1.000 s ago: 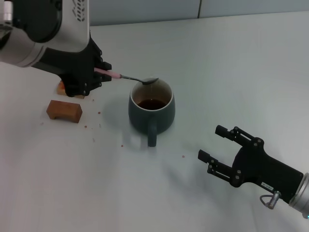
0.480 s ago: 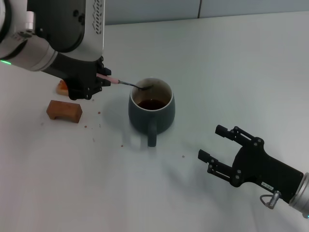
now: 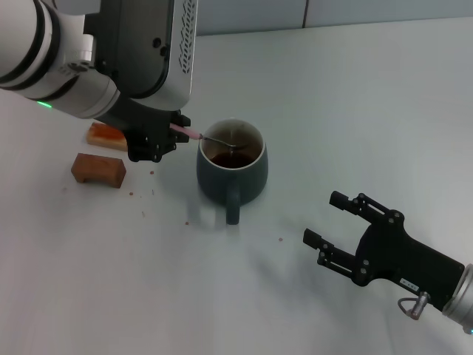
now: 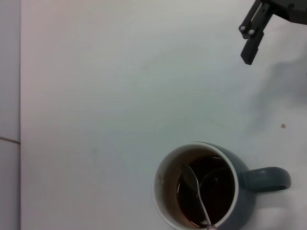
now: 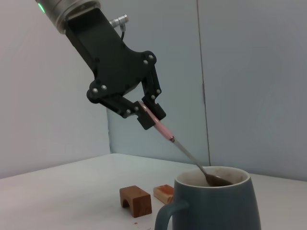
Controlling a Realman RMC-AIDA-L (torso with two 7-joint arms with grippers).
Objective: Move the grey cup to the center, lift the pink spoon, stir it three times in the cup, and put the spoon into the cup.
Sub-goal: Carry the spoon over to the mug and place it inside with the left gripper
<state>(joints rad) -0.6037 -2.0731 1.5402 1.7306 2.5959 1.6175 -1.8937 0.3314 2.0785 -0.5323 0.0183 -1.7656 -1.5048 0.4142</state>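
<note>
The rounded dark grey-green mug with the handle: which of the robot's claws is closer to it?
Left. The left gripper sits just beside the grey-green mug, holding the slim pink-handled spoon with its bowl dipped inside. The right gripper hangs open, well off on the handle's side.

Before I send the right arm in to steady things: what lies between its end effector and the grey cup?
Only bare table lies between the right end effector and the grey cup, as the head view shows.

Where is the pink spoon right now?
In the head view, the left pincer holds the pink spoon by its handle, slanting down so its bowl sits inside the grey cup near the table's middle.
</note>
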